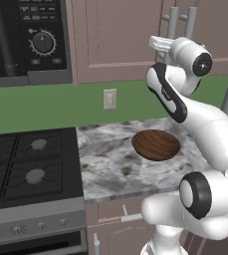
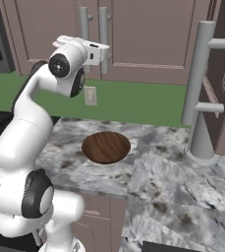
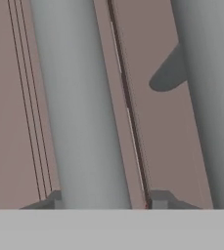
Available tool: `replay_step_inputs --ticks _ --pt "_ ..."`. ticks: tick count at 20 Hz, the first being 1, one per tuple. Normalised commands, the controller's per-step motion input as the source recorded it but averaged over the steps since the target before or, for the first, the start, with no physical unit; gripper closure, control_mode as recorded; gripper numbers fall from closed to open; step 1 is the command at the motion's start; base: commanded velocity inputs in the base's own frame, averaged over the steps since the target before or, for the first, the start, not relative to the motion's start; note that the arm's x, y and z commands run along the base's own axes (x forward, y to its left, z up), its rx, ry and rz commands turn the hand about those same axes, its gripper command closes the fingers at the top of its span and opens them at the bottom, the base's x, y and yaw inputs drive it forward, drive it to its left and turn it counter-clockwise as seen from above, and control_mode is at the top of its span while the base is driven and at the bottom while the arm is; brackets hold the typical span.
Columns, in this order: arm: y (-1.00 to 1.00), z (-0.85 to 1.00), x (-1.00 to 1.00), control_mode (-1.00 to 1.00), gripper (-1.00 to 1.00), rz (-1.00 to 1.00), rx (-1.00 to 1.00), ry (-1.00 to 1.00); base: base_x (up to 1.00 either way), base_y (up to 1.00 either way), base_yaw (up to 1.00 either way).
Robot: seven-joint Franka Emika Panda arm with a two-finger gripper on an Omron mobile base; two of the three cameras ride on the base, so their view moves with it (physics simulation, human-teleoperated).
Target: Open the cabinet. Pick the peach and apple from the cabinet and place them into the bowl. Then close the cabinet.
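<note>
Hand (image 2: 105, 53) close at cabinet (image 2: 148, 34) handles (image 3: 84, 112), fingertips mostly cut off; grip width unclear; doors shut, fruit hidden.

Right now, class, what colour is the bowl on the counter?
Dark brown, wood-grained. The bowl shows best in the right base view.

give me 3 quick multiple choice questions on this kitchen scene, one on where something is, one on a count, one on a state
1. Where is the bowl?
A. on the stove
B. on the stone counter
C. inside the cabinet

2. How many long bar handles does the cabinet show?
A. one
B. two
C. four

3. What state are the cabinet doors in?
A. both shut
B. one swung open
C. both open

Answers:
1 B: the bowl sits on the counter, right of the stove.
2 B: two handles stand side by side at the door seam.
3 A: the doors lie flush, with the gripper up at the handles.
</note>
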Motion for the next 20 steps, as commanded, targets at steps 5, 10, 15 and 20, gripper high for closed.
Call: replay_step_inputs --ticks 5,10,15,20 --pt "0.0 0.0 0.0 -1.0 1.0 0.0 0.0 0.0 0.0 0.0 0.0" --pt "0.0 0.0 0.0 -1.0 1.0 0.0 0.0 0.0 0.0 0.0 0.0" --pt "0.0 0.2 -0.1 -1.0 1.0 0.0 0.0 0.0 0.0 0.0 0.0" --pt "0.0 0.38 -0.53 -1.0 1.0 -0.01 0.0 -0.01 0.0 0.0 0.0"
